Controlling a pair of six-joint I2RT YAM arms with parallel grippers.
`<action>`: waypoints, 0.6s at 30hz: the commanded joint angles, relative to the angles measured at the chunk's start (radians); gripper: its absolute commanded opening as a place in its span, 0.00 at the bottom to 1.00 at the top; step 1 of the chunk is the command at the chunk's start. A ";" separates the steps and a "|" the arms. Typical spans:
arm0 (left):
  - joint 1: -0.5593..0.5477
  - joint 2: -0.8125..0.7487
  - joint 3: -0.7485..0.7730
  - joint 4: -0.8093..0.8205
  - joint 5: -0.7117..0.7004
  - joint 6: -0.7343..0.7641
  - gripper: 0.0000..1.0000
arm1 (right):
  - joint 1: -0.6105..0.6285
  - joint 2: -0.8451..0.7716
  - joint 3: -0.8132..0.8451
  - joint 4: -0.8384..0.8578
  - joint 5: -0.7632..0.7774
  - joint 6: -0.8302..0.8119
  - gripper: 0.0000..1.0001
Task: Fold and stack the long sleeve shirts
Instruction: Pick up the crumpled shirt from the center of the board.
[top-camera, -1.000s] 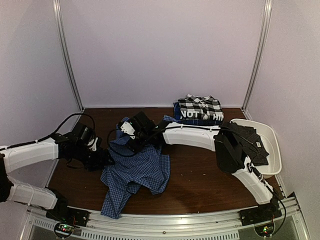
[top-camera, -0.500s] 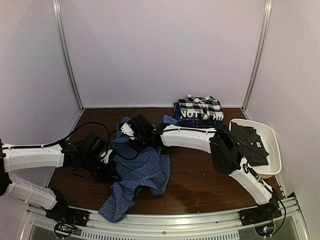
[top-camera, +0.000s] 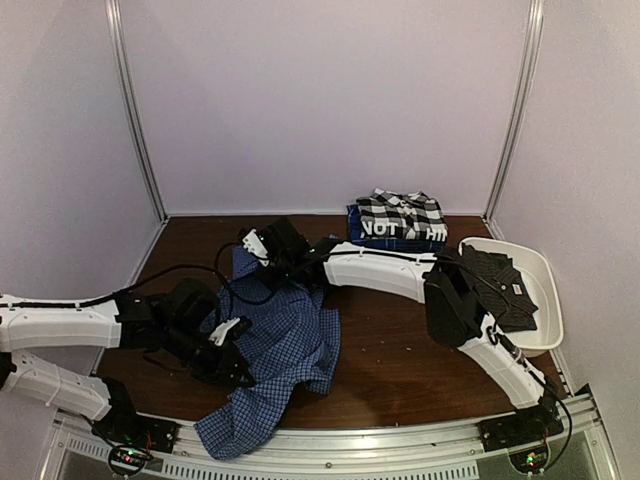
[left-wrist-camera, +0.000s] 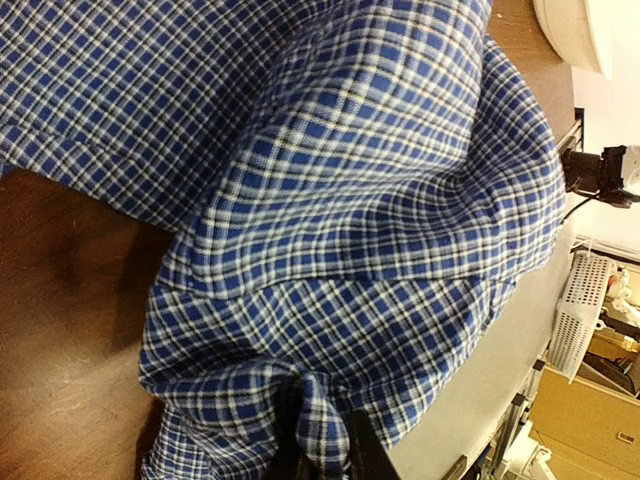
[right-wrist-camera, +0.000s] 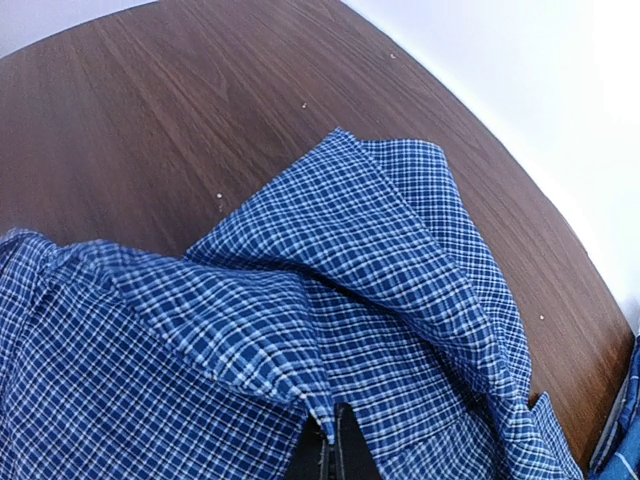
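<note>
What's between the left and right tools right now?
The blue check shirt, bunched, runs from left tool to right tool; the top view shows it.

Take your bearings from the white rounded plastic tub (top-camera: 553, 300), which sits at the right edge of the dark brown wooden surface (top-camera: 400, 370). Left of the tub, a ribbed metal rail (top-camera: 350, 450) runs along the near edge. Behind the tub stands a slim aluminium upright (top-camera: 515, 110), with its twin (top-camera: 135, 110) far to the left and pale lilac walls (top-camera: 320, 100) between them. In your left wrist view, well apart from the tub and off the surface, are a white slotted basket (left-wrist-camera: 585, 310) and a brown cardboard box (left-wrist-camera: 590, 420).
</note>
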 joint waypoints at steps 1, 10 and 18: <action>-0.004 -0.019 0.019 0.014 -0.038 0.004 0.14 | -0.035 -0.081 0.026 0.016 0.011 0.053 0.00; 0.040 0.005 0.080 -0.108 -0.378 -0.111 0.33 | -0.092 -0.209 0.015 -0.034 0.003 0.116 0.00; 0.101 0.012 0.087 -0.107 -0.527 -0.120 0.47 | -0.098 -0.243 -0.014 -0.059 0.011 0.133 0.00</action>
